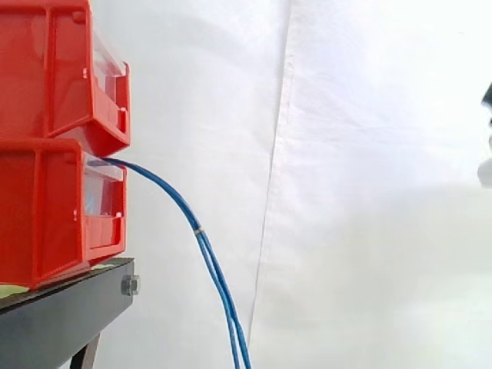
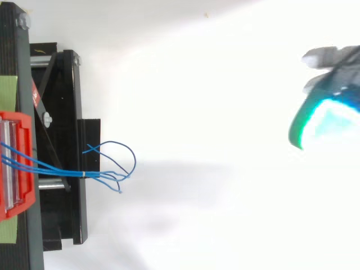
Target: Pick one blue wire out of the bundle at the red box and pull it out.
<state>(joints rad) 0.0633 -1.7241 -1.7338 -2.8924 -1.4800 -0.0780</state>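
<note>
Blue wires (image 1: 184,206) first: a bundle comes out at the front of the lower red bin (image 1: 46,223), just under the lip of the upper red bin (image 1: 54,69), and arcs down and away to the right; it hangs free in the air and runs off the bottom of the side view. Partway down, a thin pale tie (image 1: 198,229) binds the strands together; above it they run as one tight cord, below it they part slightly into separate lines. From above, the same strands fan out of the bin, pinch in at the tie and then spring open into loose loops and curled free ends (image 2: 121,166), hanging past the edge of the black stand (image 1: 61,319).

The two bins sit stacked, one on the other, each with a clear front panel; the lower one rests on the stand, and a bolt (image 1: 130,285) shows on the stand's front corner; a green patch (image 2: 8,90) lies on the stand beside the bins in the top view. The white curtain (image 1: 369,192) hangs behind it all.

And the hand (image 2: 332,112): far over at the right edge of the top view, glowing green and cyan, well apart from the wires; no strand reaches it; whether it is spread or closed, I cannot tell.
</note>
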